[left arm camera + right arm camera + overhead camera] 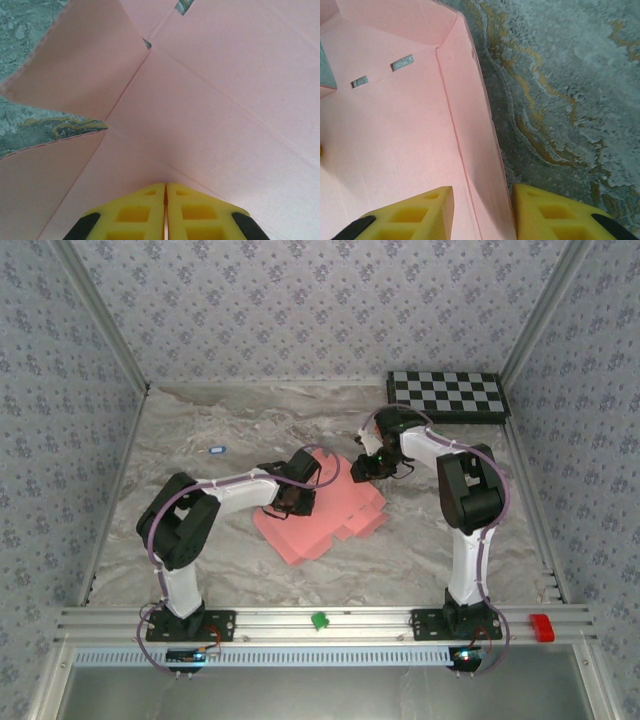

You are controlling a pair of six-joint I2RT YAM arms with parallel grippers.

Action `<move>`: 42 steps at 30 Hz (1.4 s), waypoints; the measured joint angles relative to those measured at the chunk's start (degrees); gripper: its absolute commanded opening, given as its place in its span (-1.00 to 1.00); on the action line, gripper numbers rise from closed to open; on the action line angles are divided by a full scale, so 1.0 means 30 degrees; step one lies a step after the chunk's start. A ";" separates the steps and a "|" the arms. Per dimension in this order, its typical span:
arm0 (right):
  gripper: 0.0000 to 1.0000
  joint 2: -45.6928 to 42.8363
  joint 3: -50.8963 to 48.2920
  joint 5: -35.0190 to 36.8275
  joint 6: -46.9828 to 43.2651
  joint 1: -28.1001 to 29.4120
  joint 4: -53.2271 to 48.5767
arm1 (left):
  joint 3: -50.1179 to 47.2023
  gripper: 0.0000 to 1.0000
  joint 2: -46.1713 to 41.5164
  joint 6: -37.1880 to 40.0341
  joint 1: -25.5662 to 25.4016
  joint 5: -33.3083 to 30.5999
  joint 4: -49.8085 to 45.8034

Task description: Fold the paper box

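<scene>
- the paper box [322, 525] lies mid-counter [180, 450], flaps partly raised
- the left claw [165, 186] is pressed together against its sheet
- the right claw [482, 192] is spread, straddling a raised side flap

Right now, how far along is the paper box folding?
Early on. Done: the paper box has creases started, with one flap and a side wall standing up. In hand: the left gripper is shut at the card, and the right gripper straddles that side wall, jaws apart. Left: most of the sheet lies flat on the table; no closed box shape yet.
</scene>
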 measured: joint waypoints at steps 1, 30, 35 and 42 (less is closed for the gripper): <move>-0.36 0.0000 0.0022 0.0007 -0.0087 0.0022 -0.0073 | 0.0000 -0.82 0.0000 0.0000 0.0000 -0.0007 0.0007; -1.00 -0.2266 0.0765 0.5595 -0.6382 0.2324 0.0619 | -0.4379 -0.70 -0.4320 -0.1435 0.2594 -0.0328 0.1610; -1.00 -0.2856 0.0707 0.6739 -0.8320 0.3045 0.1938 | -0.6084 -0.75 -0.4364 -0.2849 0.2586 0.0882 0.3432; -1.00 -0.2943 0.0648 0.8269 -1.0273 0.3643 0.3293 | -0.6550 -0.81 -0.4357 -0.4575 0.2069 0.1741 0.5013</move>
